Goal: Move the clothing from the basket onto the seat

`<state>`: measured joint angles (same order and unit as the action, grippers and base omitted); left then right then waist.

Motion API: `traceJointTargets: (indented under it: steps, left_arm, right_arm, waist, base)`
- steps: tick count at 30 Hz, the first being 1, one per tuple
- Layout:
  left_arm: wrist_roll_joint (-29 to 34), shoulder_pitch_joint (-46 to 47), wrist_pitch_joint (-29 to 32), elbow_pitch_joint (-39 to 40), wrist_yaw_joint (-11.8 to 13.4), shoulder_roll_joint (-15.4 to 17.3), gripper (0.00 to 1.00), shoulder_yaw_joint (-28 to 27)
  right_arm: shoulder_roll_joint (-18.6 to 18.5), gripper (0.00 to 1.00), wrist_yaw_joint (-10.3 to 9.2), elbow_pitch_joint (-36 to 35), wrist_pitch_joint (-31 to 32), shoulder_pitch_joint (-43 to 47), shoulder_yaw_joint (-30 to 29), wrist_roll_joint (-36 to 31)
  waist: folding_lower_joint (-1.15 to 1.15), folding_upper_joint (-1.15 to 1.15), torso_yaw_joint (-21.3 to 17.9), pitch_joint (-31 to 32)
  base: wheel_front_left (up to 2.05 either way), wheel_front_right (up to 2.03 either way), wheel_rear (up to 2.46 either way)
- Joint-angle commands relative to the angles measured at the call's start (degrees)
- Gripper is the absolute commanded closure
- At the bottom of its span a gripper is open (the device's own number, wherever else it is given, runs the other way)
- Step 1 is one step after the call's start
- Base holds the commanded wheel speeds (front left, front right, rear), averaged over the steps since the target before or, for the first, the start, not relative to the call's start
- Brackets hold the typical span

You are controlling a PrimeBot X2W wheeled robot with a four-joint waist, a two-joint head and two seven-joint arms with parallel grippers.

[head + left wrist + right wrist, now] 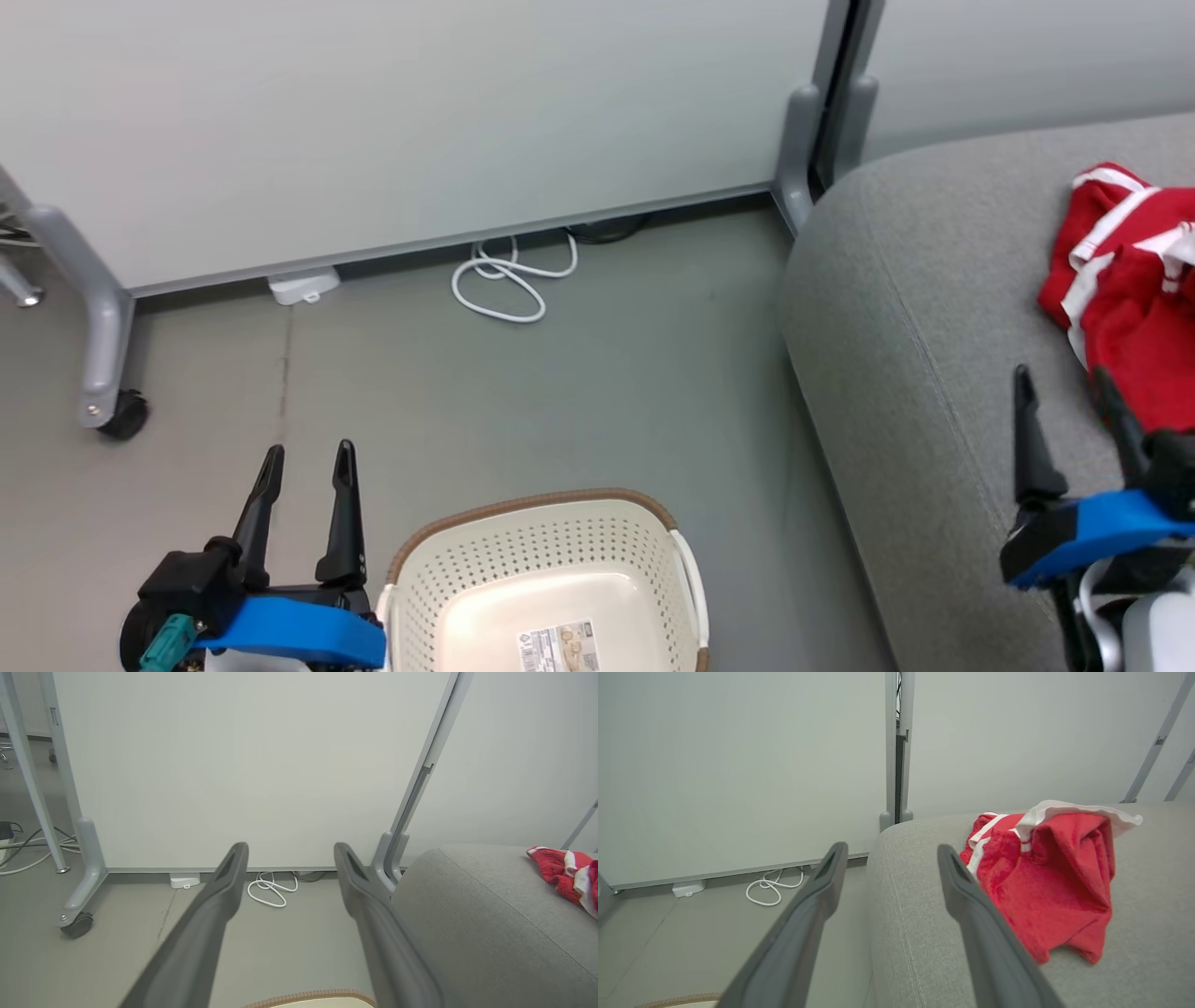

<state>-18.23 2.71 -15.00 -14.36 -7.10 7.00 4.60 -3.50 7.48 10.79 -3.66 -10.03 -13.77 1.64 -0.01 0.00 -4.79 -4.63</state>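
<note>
- Left gripper (310, 448), lower left of the head view: the two dark fingers point up the frame and stand spread, with bare floor (579, 392) between them. Nothing is pinched.
- Right gripper (1062, 373), lower right of the head view: the fingers are spread and hold nothing. The right wrist view shows grey upholstery in the gap between them.
- Clothing (1134, 308), right edge of the head view: a crumpled red heap with white stripes and trim lies on the sofa (915, 327). In the right wrist view it sits just right of the right-hand finger, which overlaps its lower left edge. Whether finger and fabric touch cannot be told. How many garments make up the heap cannot be told.
- Basket (532, 501), bottom centre of the head view: it stands on the floor just right of the left gripper and well apart from the clothing. A printed label (558, 647) shows on its cream floor.
- Sofa, right third of the head view: a rounded corner faces the basket, and a stitched seam runs down it.
- Background, upper half of the head view: a pale panel (420, 121) on grey legs, one with a caster (124, 415). At its foot are a coiled white cable (509, 280) and a small white box (303, 285).
</note>
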Motion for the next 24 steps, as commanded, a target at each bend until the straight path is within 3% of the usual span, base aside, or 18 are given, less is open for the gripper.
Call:
traceJointTargets:
  steps: [1,12,24]
  left_arm:
    - [0.45,-0.48,-0.26,-0.13,-0.21,-0.34,0.00,-0.19]
    - [0.86,-2.14,-0.27,-2.36,-0.37,-1.34,0.00,-3.36]
    - [1.34,-1.64,-0.26,-4.78,-0.52,-0.98,0.00,-4.39]
  right_arm:
    - [0.31,0.00,0.03,-0.86,0.22,1.60,0.61,0.18]
    - [0.55,0.00,0.02,-5.01,2.34,6.97,8.22,3.81]
    - [0.58,0.00,0.03,-3.19,1.20,9.07,10.27,7.17]
  waist:
    - [0.01,0.00,1.11,0.97]
    - [0.01,0.00,4.32,3.01]
    - [0.01,0.00,5.13,4.07]
  base:
    - [0.00,0.00,0.00]
    - [0.00,0.00,0.00]
    - [0.00,0.00,0.00]
